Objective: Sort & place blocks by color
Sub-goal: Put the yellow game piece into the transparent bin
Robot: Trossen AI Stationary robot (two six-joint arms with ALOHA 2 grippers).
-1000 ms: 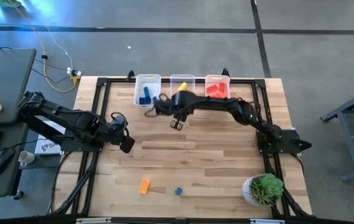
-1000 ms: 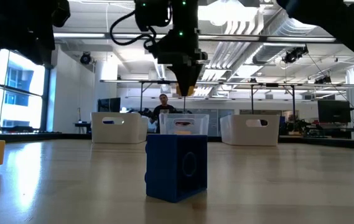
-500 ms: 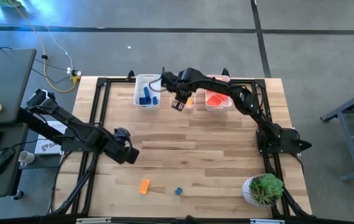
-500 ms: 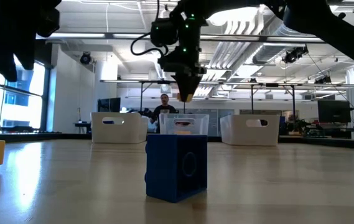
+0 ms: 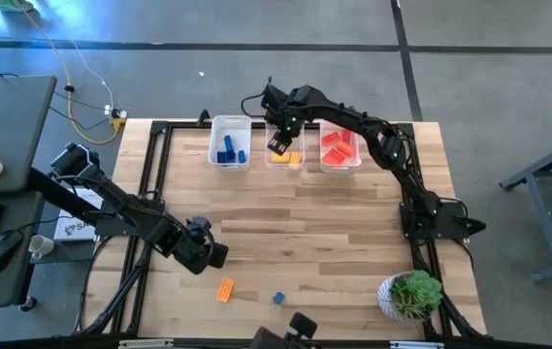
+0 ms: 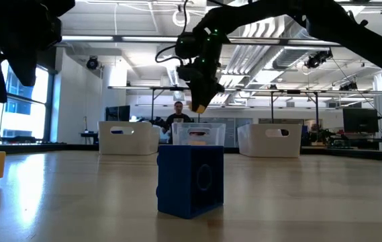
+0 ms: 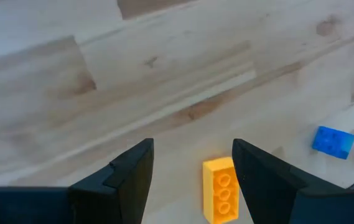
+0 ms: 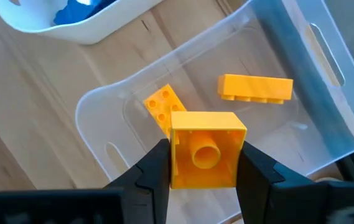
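Right gripper (image 8: 201, 180) clamps square yellow block (image 8: 204, 150), held above middle clear bin (image 5: 284, 158); two yellow bricks (image 8: 254, 88) lie inside. Left bin (image 5: 229, 142) holds blue bricks (image 5: 225, 153), right bin (image 5: 340, 143) holds red bricks (image 5: 333, 145). Left gripper (image 7: 192, 177), fingers spread and empty, hovers low over table's left part, short of orange-yellow brick (image 7: 221, 190). Small blue brick (image 7: 333, 141) lies just beside it on wooden table (image 5: 324, 233). Potted plant (image 5: 411, 294) at near right corner.
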